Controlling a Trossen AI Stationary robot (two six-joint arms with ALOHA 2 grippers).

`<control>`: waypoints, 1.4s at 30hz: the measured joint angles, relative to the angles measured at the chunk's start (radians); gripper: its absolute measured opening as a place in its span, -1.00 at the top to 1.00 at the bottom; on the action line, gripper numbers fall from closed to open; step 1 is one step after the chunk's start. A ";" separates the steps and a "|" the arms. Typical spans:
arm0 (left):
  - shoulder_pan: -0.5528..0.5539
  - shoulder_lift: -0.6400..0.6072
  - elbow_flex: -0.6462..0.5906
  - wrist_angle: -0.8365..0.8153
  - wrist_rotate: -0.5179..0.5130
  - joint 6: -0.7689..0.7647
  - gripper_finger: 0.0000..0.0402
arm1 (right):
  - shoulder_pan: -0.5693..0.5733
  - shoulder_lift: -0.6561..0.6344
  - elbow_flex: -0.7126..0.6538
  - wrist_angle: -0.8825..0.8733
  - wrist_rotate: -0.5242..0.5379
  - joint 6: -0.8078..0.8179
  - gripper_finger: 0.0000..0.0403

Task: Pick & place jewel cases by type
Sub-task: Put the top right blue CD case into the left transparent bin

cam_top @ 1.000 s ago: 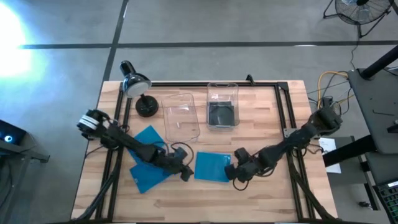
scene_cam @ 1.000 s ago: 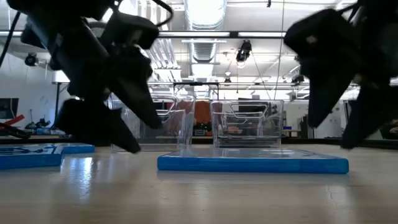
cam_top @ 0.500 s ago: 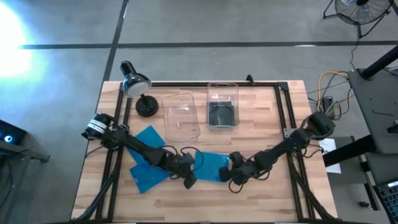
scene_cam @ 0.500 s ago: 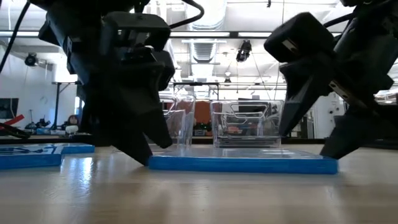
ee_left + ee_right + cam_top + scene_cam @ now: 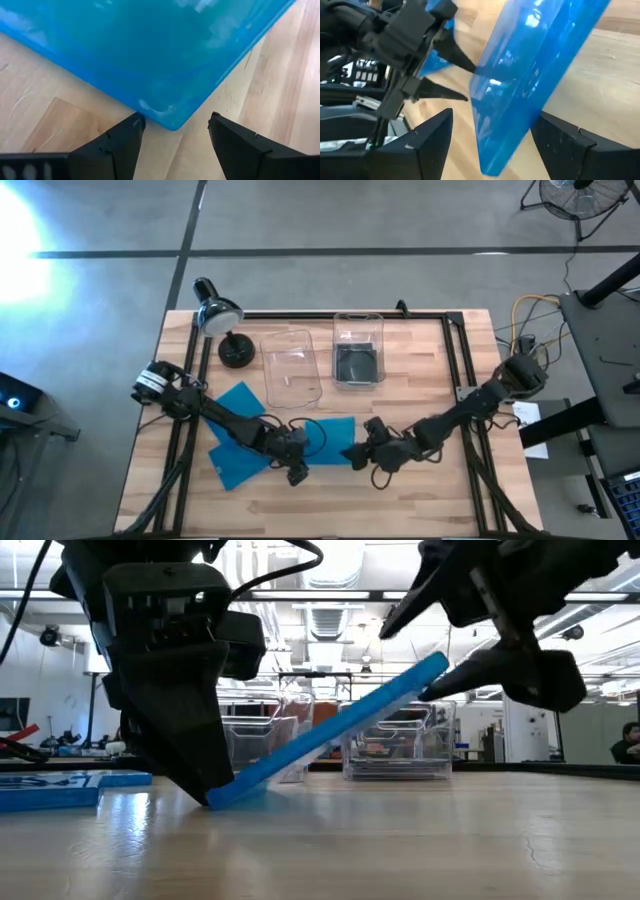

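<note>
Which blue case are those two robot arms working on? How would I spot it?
Look at the front middle of the wooden table, between the two grippers. The blue case there is tilted, one edge on the wood and the other raised. The other blue cases to its left lie flat.

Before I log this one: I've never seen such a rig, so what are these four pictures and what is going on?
Two dark robot arms work at a wooden table. One picture looks straight down, one looks level across the tabletop, and two come from cameras on the arms' wrists. On the table stand a desk lamp, an empty clear bin, and a second clear bin with a dark case inside. Two blue jewel cases lie flat on the left. A third, the tilted blue case, has one edge on the wood against the open left gripper. The right gripper straddles its raised edge, jaws wide on either side.
</note>
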 joint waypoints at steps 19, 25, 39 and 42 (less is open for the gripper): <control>-0.028 -0.044 0.002 0.015 -0.029 -0.021 -0.06 | -0.029 0.041 -0.001 -0.043 -0.079 0.267 0.83; -0.105 -0.159 -0.005 -0.139 -0.146 -0.093 -0.06 | -0.025 -0.084 -0.003 -0.204 -0.079 0.184 0.88; -0.292 -0.482 -0.003 -0.427 -0.608 -0.503 -0.06 | -0.356 -0.371 0.005 -0.109 -0.232 -0.310 0.88; -0.295 -0.542 -0.002 -0.629 -0.638 -0.634 -0.06 | -0.476 -0.279 0.057 -0.077 -0.360 -0.384 0.88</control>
